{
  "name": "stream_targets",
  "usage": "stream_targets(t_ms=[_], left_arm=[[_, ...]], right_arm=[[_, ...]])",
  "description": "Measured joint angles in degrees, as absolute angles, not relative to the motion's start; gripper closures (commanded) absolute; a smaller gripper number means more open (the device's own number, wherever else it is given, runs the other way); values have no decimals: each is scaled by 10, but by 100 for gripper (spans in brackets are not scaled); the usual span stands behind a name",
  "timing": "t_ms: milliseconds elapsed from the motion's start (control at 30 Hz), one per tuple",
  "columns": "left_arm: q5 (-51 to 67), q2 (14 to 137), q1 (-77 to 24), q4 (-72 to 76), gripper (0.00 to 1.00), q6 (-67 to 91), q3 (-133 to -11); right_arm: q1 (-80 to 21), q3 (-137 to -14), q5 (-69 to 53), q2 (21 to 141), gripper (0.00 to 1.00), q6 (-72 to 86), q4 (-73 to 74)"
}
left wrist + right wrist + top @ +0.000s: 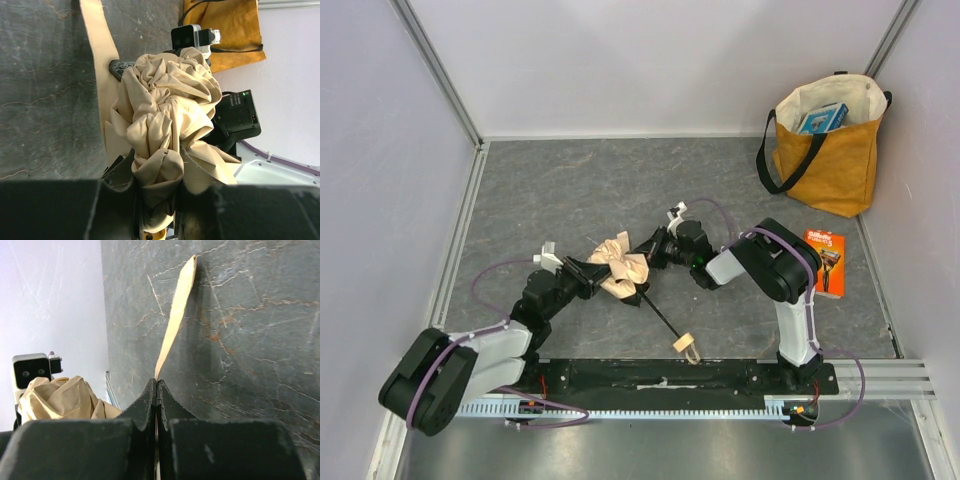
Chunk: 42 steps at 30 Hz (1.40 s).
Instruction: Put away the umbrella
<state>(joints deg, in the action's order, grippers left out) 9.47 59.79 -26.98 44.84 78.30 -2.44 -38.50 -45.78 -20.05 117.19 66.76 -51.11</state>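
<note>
Right gripper [157, 390] pressed shut on strap [177, 310]; strap runs straight ahead from its tips. Left gripper [157, 197] clamps umbrella [167, 115] bundle, just left of right gripper; shaft [660, 315] juts rightward.

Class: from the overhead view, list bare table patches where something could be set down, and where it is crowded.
Bare: the back strip of table, from the left wall to the bag; a small patch between the handle and the right arm. Crowded: the centre, where left claw and right claw hold the umbrella; the razor pack fills the right edge.
</note>
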Motion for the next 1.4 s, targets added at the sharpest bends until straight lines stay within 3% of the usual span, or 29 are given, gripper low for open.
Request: stream_targets(t_ms=[333, 633, 867, 1167, 1267, 1400], left_arm=[[121, 719, -270, 576, 98, 783, -24], [73, 809, -271, 585, 98, 801, -28], [60, 826, -277, 517, 98, 828, -45], [35, 765, -287, 362, 98, 831, -89], [33, 762, -287, 355, 98, 831, -91], [34, 773, -287, 370, 98, 834, -90]], right_arm=[[-381, -459, -234, 1182, 100, 668, -571], [-356, -466, -239, 1184, 100, 670, -587], [-343, -466, -218, 1184, 100, 666, -617], [-335, -458, -181, 1184, 100, 641, -645], [-334, -455, -178, 1175, 100, 604, -590], [-334, -468, -152, 1098, 76, 495, -358]])
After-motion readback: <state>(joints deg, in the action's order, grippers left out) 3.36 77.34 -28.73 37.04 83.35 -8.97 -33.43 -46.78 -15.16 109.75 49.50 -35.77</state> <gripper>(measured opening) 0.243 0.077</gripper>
